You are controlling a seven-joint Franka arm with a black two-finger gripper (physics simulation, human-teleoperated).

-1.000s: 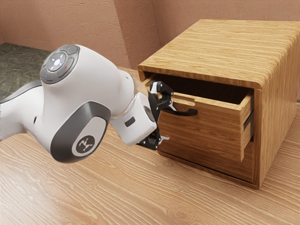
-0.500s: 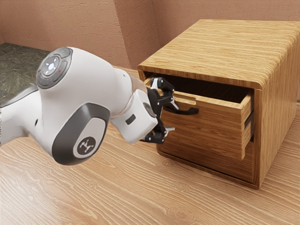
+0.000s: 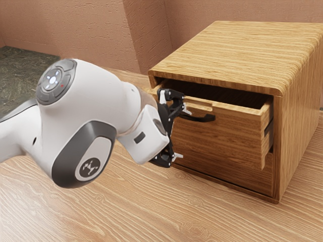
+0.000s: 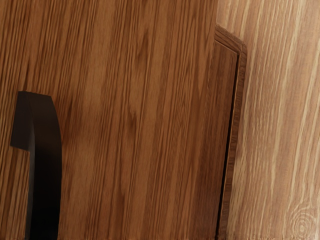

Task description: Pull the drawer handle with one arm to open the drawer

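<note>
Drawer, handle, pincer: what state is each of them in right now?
drawer: partly open, sticking out of the cabinet.
handle: black, lying across the drawer front, its end next to the pincer.
pincer: open, fingers spread wide, not clamped on the handle.
cabinet: upright on the wooden table.

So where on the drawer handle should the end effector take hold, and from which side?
Best grip the handle at the middle of its bar, which stands off the drawer front. Come straight at the front from the exterior view's left, one finger above the bar and one below, since the bar runs level. The end effector is open near the bar's end.
</note>
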